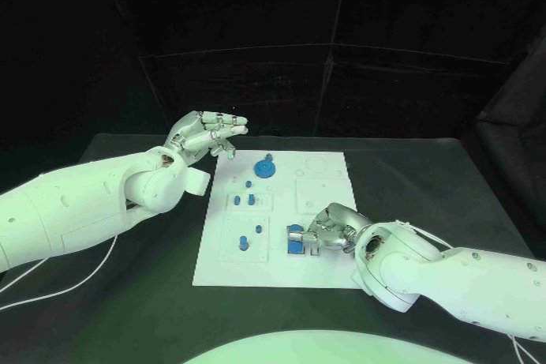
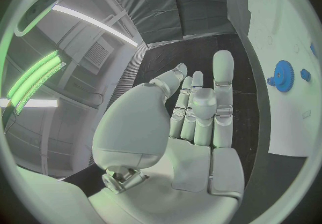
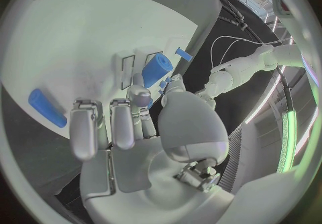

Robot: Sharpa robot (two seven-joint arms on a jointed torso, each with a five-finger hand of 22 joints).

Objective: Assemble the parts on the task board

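While the white task board lies flat in the middle of the black bench, the right hand is held above the board's near right part, its fingers curled narrowly around a blue cylinder that stands at a small blue block; whether the fingers truly grip the cylinder or merely press against it, I cannot tell for certain, though thumb and fingertip sit against it. The left hand is raised off the board's far left corner, its fingers loosely apart and holding nothing. A blue gear lies on the board's far part, just beside that raised hand, and shows also in the left wrist view. Nearer the board's middle stand small blue pegs, and a slim blue pin stands on the board's left half, level with the right hand. Another blue rod lies on the board beside the right hand's fingers
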